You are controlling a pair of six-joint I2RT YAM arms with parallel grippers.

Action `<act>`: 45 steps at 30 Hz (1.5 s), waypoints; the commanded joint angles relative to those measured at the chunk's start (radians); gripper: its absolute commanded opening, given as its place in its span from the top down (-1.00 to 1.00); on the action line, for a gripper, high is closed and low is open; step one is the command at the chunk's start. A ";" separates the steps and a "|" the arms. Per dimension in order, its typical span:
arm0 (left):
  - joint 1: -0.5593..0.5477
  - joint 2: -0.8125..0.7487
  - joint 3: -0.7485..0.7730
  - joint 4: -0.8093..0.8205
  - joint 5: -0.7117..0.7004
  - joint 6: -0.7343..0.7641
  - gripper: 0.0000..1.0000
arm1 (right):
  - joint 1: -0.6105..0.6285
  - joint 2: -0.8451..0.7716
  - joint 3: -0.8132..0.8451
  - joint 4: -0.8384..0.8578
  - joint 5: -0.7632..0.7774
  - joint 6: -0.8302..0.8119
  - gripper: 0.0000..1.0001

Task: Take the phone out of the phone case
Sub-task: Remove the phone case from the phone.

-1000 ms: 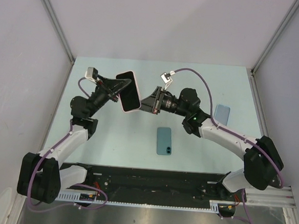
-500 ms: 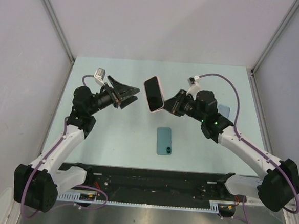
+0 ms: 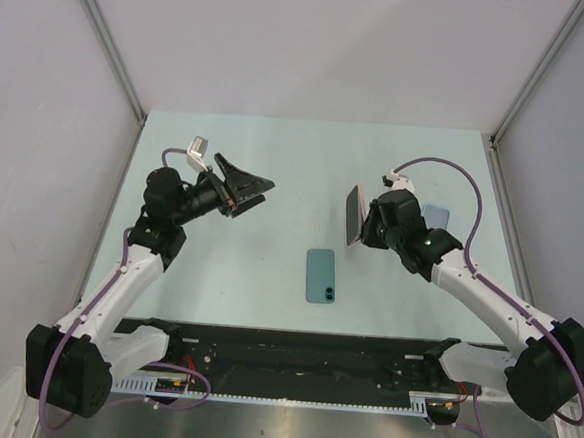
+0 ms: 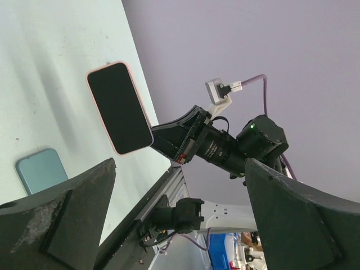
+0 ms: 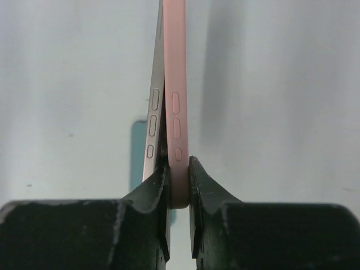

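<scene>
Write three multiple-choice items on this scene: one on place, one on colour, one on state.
1. The teal phone lies: A) flat on the table; B) in the left pincer; C) against a wall.
2. The case in the right pincer is: A) black; B) pink; C) green.
3. The left pincer is: A) shut on a phone; B) open and empty; C) out of view.
Key: 1A, the top view shows it flat on the table; 2B, its edge shows pink; 3B, its jaws stand wide with nothing between.
</scene>
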 commanded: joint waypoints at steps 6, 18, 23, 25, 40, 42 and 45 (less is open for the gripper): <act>-0.007 0.012 0.025 0.018 -0.002 0.030 -0.99 | 0.065 0.122 0.020 -0.098 0.187 -0.130 1.00; -0.018 0.022 0.025 -0.031 0.000 0.074 -0.99 | 0.109 0.406 -0.039 0.086 0.164 -0.125 0.29; -0.085 0.077 0.108 -0.267 -0.115 0.244 -1.00 | 0.073 0.485 -0.100 0.221 0.118 -0.069 0.37; -0.114 0.112 0.080 -0.246 -0.114 0.234 -0.99 | 0.052 0.495 -0.125 0.258 0.086 -0.056 0.42; -0.330 0.552 0.167 -0.034 -0.091 0.234 -0.96 | 0.032 0.543 -0.201 0.353 0.011 -0.033 0.75; -0.330 0.556 0.180 -0.042 -0.092 0.240 -0.96 | 0.024 0.522 -0.204 0.343 0.012 -0.032 0.78; -0.329 0.543 0.181 -0.046 -0.097 0.245 -0.96 | 0.007 0.469 -0.210 0.320 0.009 -0.035 0.88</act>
